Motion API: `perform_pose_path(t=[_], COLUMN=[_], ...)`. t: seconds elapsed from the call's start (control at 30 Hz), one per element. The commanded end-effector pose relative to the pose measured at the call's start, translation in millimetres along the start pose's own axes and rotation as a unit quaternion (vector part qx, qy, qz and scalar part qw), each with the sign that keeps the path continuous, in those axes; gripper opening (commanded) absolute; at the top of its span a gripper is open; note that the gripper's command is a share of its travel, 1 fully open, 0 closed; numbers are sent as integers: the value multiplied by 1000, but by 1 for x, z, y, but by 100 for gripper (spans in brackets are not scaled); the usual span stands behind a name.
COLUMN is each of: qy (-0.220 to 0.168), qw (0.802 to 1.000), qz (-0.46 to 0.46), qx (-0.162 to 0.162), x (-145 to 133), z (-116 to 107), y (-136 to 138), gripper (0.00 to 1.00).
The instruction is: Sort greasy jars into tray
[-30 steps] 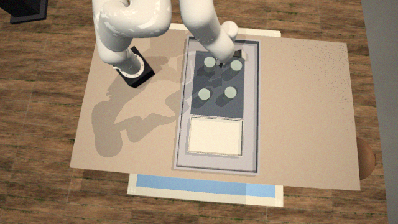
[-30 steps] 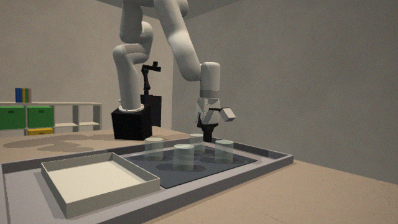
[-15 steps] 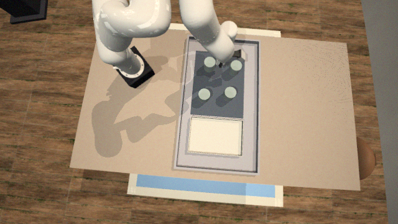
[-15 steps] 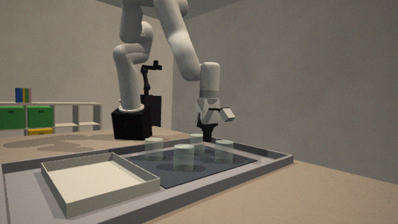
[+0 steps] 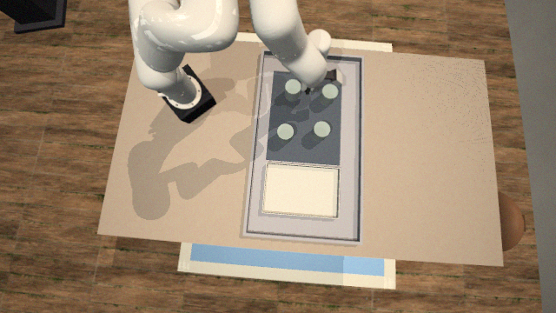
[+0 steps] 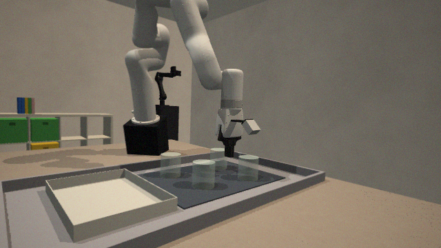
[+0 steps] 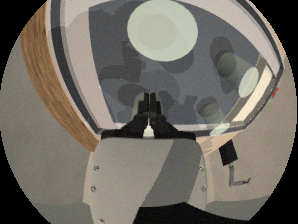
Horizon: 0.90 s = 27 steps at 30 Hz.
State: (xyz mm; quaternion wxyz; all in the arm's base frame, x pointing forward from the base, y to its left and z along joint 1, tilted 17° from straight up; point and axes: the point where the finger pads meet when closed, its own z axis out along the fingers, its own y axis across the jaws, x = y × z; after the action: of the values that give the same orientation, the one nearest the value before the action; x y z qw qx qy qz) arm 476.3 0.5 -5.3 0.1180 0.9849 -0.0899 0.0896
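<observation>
Four clear glass jars stand mouth down on the dark drying mat (image 5: 304, 153) (image 6: 207, 198) (image 7: 113, 43). The two at the mat's far end are the left one (image 5: 293, 86) (image 6: 218, 158) and the right one (image 5: 330, 90) (image 6: 248, 167). The two nearer the tray are the left one (image 5: 285, 131) (image 6: 170, 164) and the right one (image 5: 322, 129) (image 6: 203, 173). My gripper (image 5: 307, 90) (image 6: 229, 153) (image 7: 149, 100) is shut and empty. It hangs low between the two far jars, with its tips about level with their tops. In the wrist view one jar (image 7: 161, 26) looms just ahead of the fingers.
The cream tray (image 5: 265, 191) (image 6: 120, 215) stands empty beside the mat on the grey steel top (image 5: 356, 174) (image 6: 31, 220), which has a raised rim. The robot's black base (image 5: 191, 109) (image 6: 142, 138) stands to one side on the tan table.
</observation>
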Motion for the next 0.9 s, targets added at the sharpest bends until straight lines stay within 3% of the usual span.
perform_pose_path(t=[0.0,0.87], qy=[2,2], qw=[1000,1000], qz=[0,0], qx=[1,1], x=[1,-2], z=[-1,-1], y=[0,0], gripper=[0,0])
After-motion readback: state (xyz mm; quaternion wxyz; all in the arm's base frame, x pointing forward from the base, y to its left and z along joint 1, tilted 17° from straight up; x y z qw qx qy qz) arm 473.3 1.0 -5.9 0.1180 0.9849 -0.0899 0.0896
